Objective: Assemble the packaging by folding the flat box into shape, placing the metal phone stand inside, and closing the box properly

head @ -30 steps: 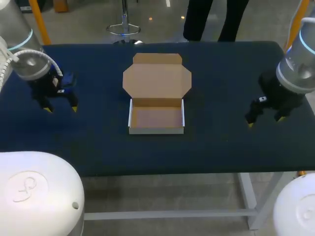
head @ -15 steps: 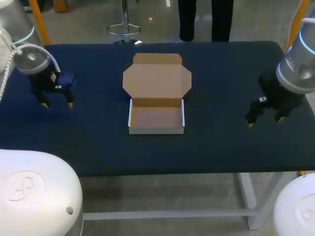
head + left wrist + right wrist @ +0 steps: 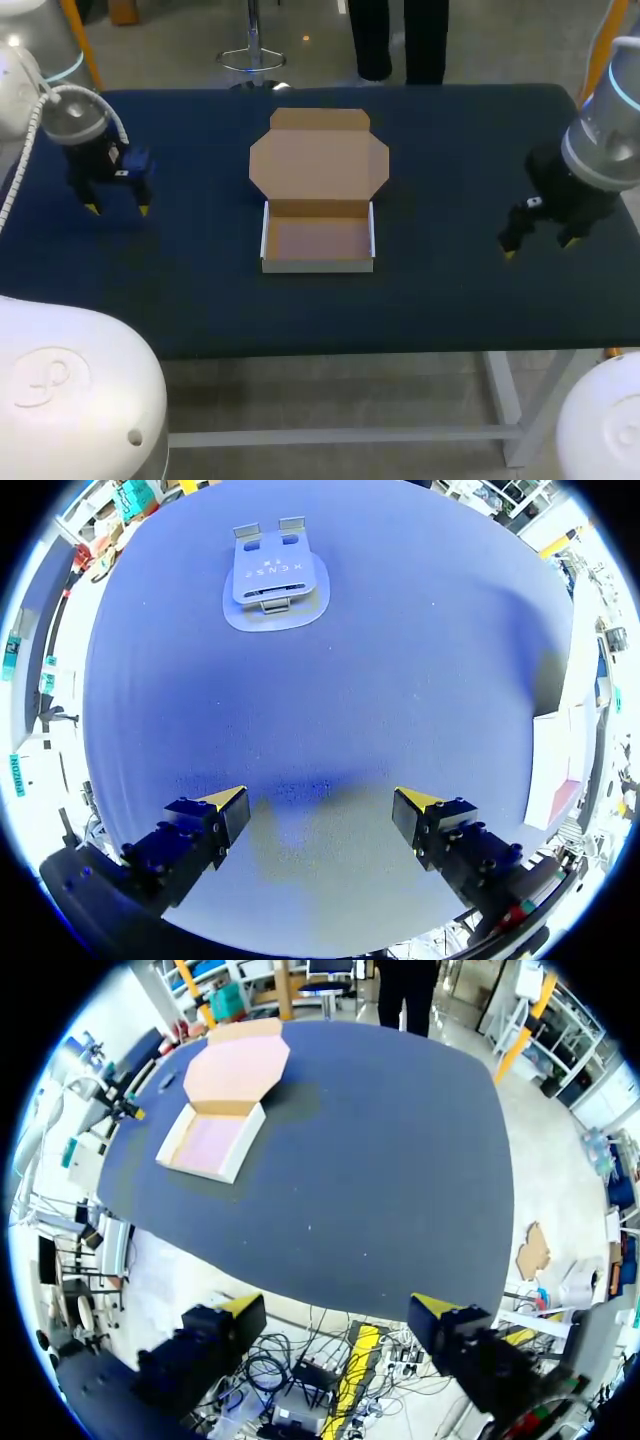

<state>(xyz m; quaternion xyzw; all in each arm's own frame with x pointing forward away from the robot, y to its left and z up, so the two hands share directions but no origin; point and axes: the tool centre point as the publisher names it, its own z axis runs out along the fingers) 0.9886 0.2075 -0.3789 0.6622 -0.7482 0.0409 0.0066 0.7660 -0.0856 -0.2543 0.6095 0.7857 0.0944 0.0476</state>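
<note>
The cardboard box (image 3: 318, 240) sits folded into a shallow tray at the table's middle, its lid (image 3: 318, 163) lying open and flat behind it. Inside, the tray looks empty. In the left wrist view the metal phone stand (image 3: 272, 580) lies flat on the cloth, well ahead of my left gripper (image 3: 322, 800), which is open with nothing between its fingers. The box's edge (image 3: 562, 770) shows far off to that gripper's side. In the head view my left gripper (image 3: 117, 208) hangs at the table's left. My right gripper (image 3: 540, 246) hangs open and empty at the right, far from the box (image 3: 208, 1142).
Dark blue cloth (image 3: 440, 290) covers the whole table. The right gripper (image 3: 338, 1306) is near the table's right end. Nothing else lies on the cloth.
My left gripper has drifted a little left and toward the table's far side, still open. The right arm and the box have not moved.
</note>
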